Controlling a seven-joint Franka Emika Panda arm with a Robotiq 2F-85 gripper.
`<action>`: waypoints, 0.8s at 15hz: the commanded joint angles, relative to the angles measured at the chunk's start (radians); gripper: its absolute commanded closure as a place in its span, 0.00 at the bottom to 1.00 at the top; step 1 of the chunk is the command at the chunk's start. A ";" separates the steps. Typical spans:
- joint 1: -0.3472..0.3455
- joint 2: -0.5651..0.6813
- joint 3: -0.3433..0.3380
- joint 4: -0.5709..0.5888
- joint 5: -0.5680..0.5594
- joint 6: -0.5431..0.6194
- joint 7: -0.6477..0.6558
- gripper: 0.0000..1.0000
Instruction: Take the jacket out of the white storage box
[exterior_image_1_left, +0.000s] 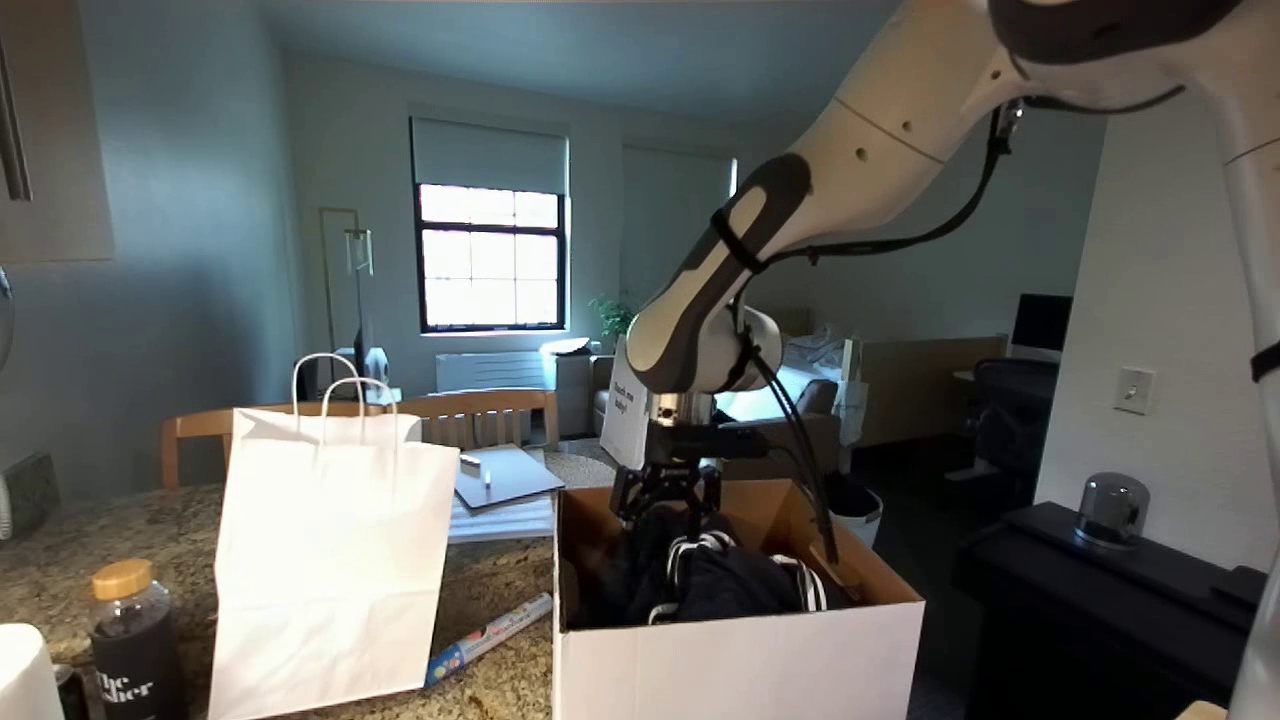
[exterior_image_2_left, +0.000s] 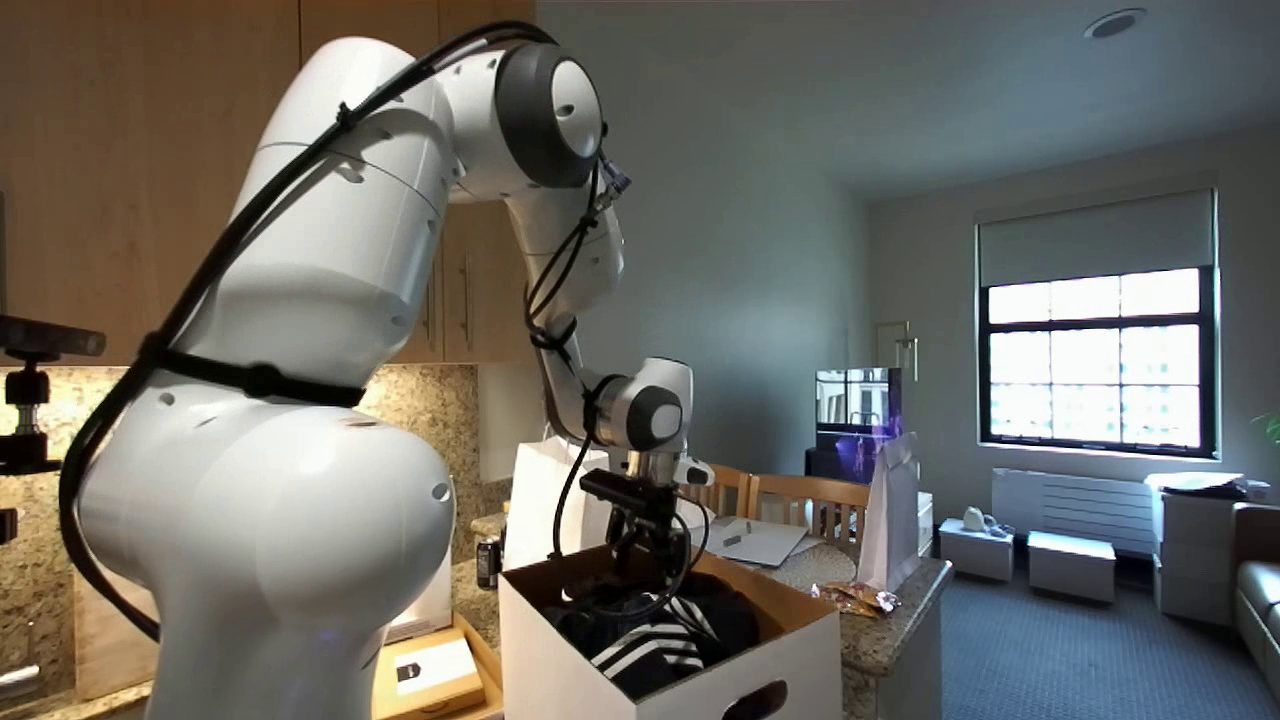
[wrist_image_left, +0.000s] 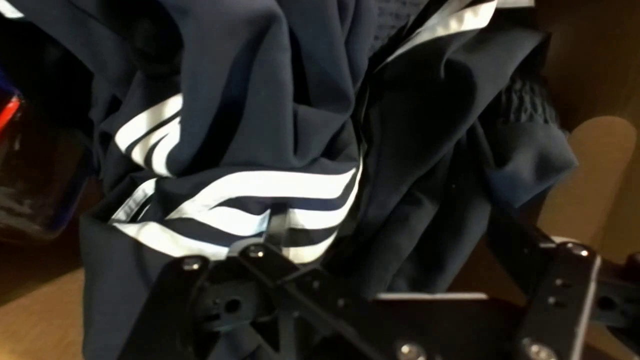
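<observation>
The black jacket (exterior_image_1_left: 745, 585) is in the white storage box (exterior_image_1_left: 740, 670), low and right of centre in an exterior view, bunched up within the walls with its white stripes crumpled every which way. The box is brown inside and uncovered on top; it stands on the granite table. From the upper right the robot's arm (exterior_image_1_left: 880, 140) reaches over, and its hand (exterior_image_1_left: 665, 515) points down into the box, right at the cloth. In the wrist view the two fingers (wrist_image_left: 277, 230) stand well apart along the lower part of the frame, one over the stripes near the middle, the other towards the right by a dark fold. Whether they press on the fabric I can't tell. At the left edge of that view there's a glossy thing (wrist_image_left: 30, 190) with a streak of red, too dark for me to name.

On the granite table (exterior_image_1_left: 90, 530), lower left of the frame, a tall white paper bag (exterior_image_1_left: 330, 570) stands with its handles up, and left of it there's a dark bottle (exterior_image_1_left: 135, 650) with a tan lid. A printed tube (exterior_image_1_left: 490, 637) lies at a slant between bag and box. Behind, upper middle, a window (exterior_image_1_left: 490, 255) glares white.
</observation>
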 joint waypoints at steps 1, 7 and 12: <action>0.014 0.141 -0.018 0.090 -0.006 0.037 0.066 0.00; 0.030 0.316 -0.064 0.222 -0.021 0.033 0.129 0.00; 0.060 0.479 -0.045 0.376 -0.013 -0.010 0.133 0.00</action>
